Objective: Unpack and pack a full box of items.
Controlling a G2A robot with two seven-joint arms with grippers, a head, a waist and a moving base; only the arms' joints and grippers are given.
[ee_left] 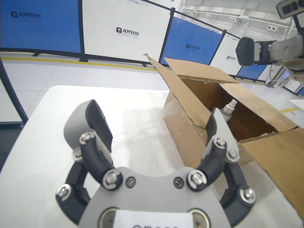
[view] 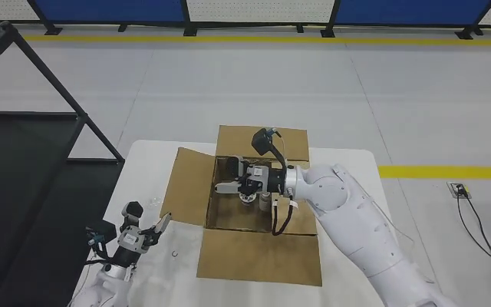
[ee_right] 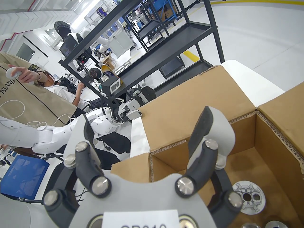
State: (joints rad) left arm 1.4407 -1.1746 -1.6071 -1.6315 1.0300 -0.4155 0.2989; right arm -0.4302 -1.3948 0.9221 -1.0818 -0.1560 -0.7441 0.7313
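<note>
**Operator:** State the box position and condition.

**Technician:** The cardboard box [view: 257, 257] stands on the white tabletop [view: 146, 165] with its flaps folded outward.

**Operator:** Contents?

**Technician:** A spoked metal disc [ee_right: 248, 197] lies flat on the box floor. A white spray bottle [ee_left: 229, 110] stands upright inside. In the left wrist view only its top clears the wall. Other round metal parts [ee_right: 273, 224] are cut off at the picture edge and cannot be identified.

**Operator:** Gripper status?

**Technician:** The right gripper [view: 228, 175] is over the open box, its fingers spread and holding nothing. The left gripper [ee_left: 153, 107] is above the tabletop beside the box, on the left arm's side. Its fingers are also spread and hold nothing.

**Operator:** Anything else?

**Technician:** Clear plastic film [ee_left: 147, 129] lies on the tabletop against the box wall, and its outline is hard to trace. A small ring [view: 176, 253] lies near the left gripper, too small to identify.
</note>
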